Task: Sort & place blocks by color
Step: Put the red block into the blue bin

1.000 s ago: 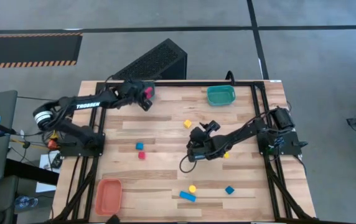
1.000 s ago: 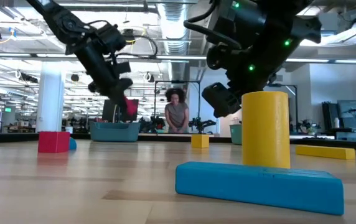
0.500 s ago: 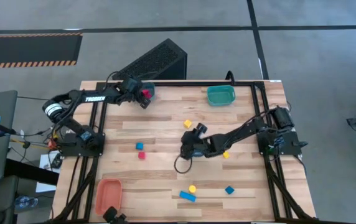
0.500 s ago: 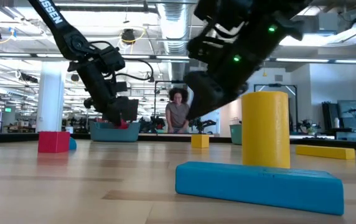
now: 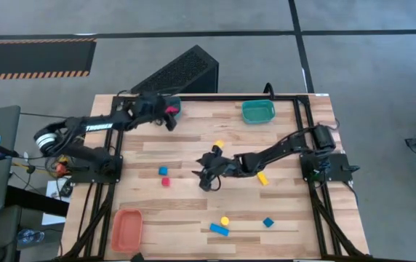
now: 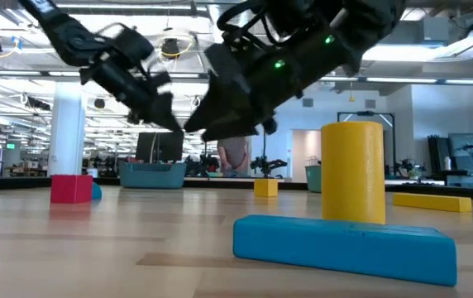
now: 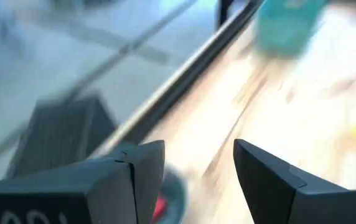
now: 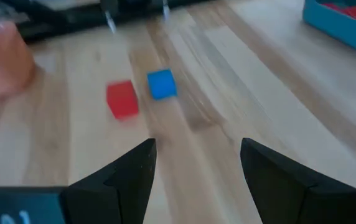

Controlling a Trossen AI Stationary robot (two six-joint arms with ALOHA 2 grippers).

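Observation:
My left gripper is open and empty above the teal bin at the table's far left; a red block lies in that bin below its fingers. My right gripper is open and empty above mid-table, to the right of a blue cube and a red cube that lie flat on the wood. They also show ahead in the right wrist view, the red cube beside the blue cube.
A yellow cube, a yellow bar, a yellow cylinder, a blue bar and a blue cube lie scattered on the table. A second teal bin stands far right, an orange bin near left.
My left gripper has dipped to the far-left teal bin with the red block, let it go there and risen without it. My right gripper has gone toward the table's left edge, nearer the red and blue cubes.

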